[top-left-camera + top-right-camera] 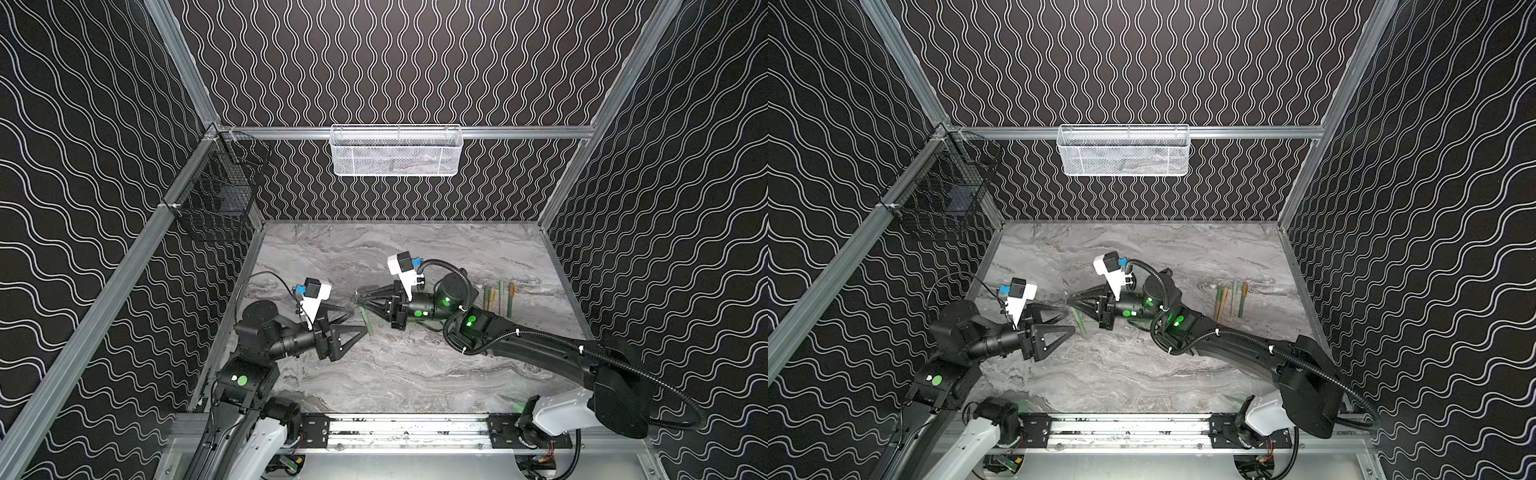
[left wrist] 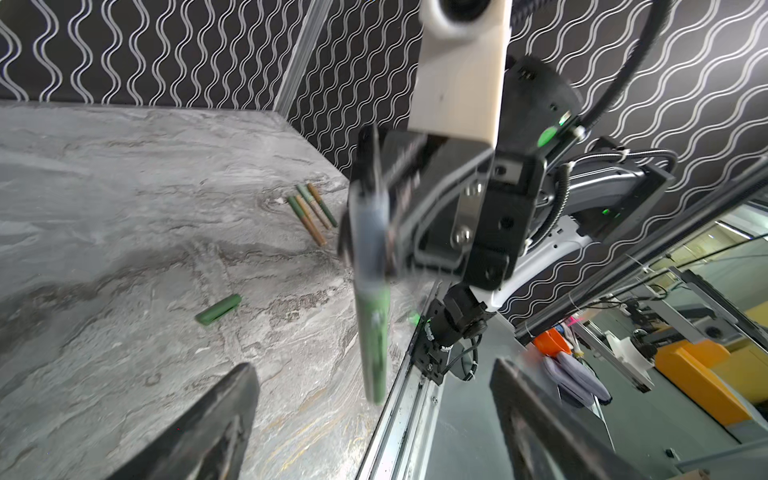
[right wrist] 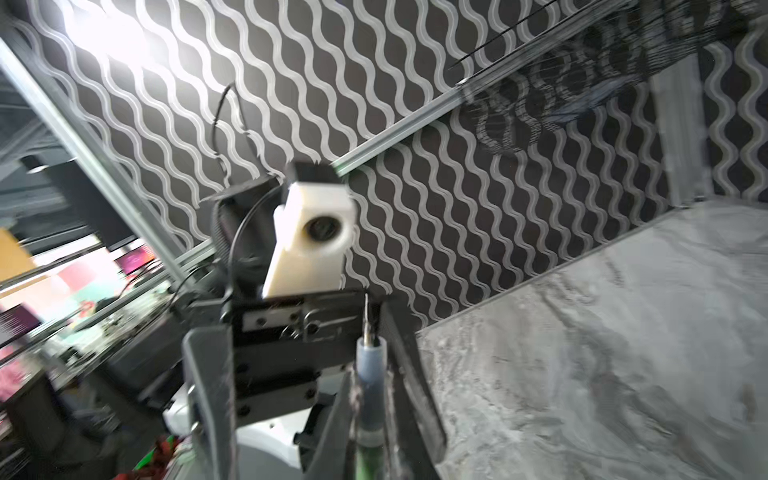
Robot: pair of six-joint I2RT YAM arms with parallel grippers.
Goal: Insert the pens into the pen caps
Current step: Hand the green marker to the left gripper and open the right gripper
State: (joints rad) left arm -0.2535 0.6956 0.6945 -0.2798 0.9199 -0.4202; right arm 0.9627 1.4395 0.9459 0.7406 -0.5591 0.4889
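My right gripper (image 1: pixel 360 296) is shut on a green pen (image 1: pixel 366 321) above the middle of the marble table. The pen hangs down and toward the front from its fingertips. In the right wrist view the pen's grey tapered tip (image 3: pixel 371 365) sticks out beyond the shut jaws. My left gripper (image 1: pixel 360 321) faces it, open, with a finger on each side of the pen's free green end (image 2: pixel 374 345) and not touching it. One green pen cap (image 2: pixel 218 309) lies loose on the table.
Several pens (image 1: pixel 498 297) lie side by side near the right wall, also in the left wrist view (image 2: pixel 311 214). A white mesh basket (image 1: pixel 395 166) hangs on the back wall and a black wire basket (image 1: pixel 220 187) on the left wall. A metal rail (image 1: pixel 407 428) runs along the front edge.
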